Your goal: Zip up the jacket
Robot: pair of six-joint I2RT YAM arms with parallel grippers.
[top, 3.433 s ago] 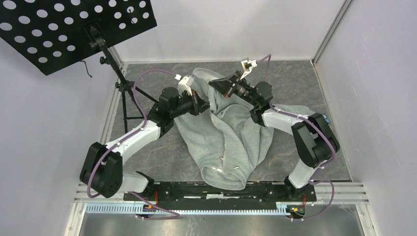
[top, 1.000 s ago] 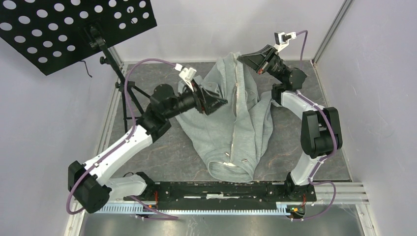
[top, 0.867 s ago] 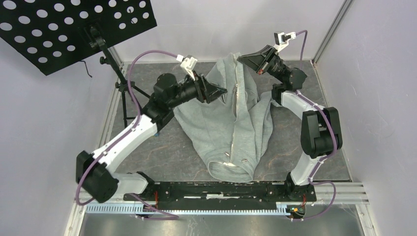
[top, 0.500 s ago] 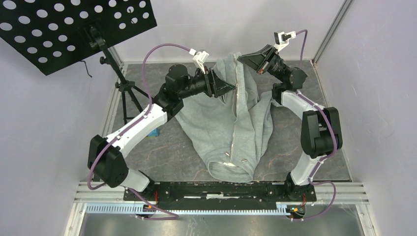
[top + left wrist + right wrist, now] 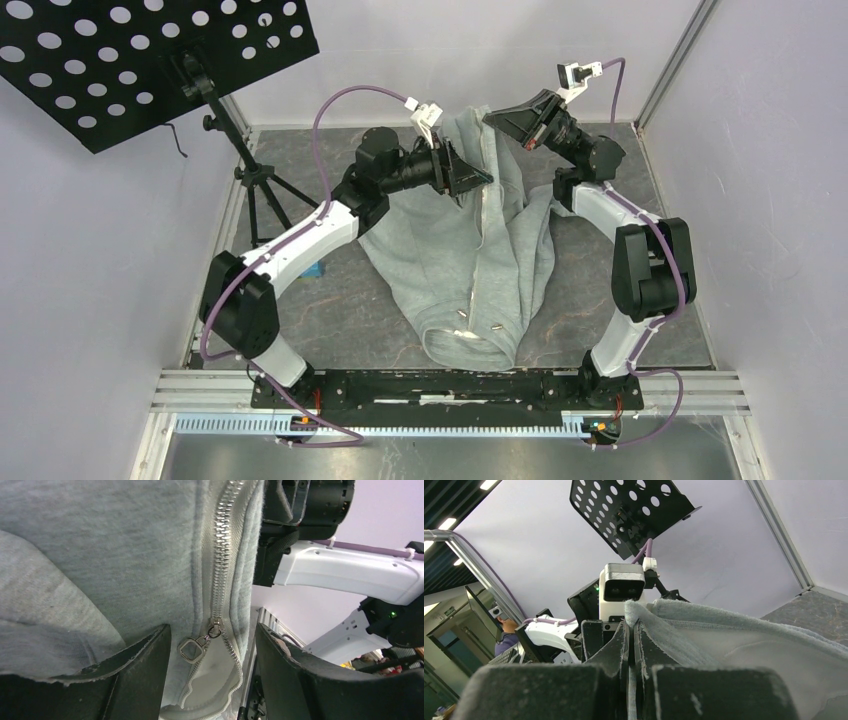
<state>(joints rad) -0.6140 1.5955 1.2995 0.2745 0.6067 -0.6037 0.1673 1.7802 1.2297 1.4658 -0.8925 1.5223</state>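
Clearance is the first worry at the left, where the tripod (image 5: 252, 195) of the black perforated stand (image 5: 130, 60) sits near the left arm's forearm. A wide elbow swing during the pull could knock it.

Further in, the left tool (image 5: 211, 639) has its fingers apart on either side of the zipper. The ring-shaped pull (image 5: 190, 648) and the slider (image 5: 215, 627) lie between them, and nothing is gripped. The pull sits off toward one finger rather than centred, so closing from here might pinch fleece or the teeth (image 5: 223, 545) instead of the ring, and the slider would then not travel.

The jacket (image 5: 470, 270) hangs from its raised far end and drapes down onto the table (image 5: 330, 310), collar toward the arm bases. Past the slider the two zipper halves part and look slack, so a tug could bunch the fabric or jam the slider.

At the right, the right tool (image 5: 631, 635) is clamped on a thin edge of the fleece, holding it aloft. The bite looks narrow, and a firm pull along the zipper could drag the cloth out and lose the tension.
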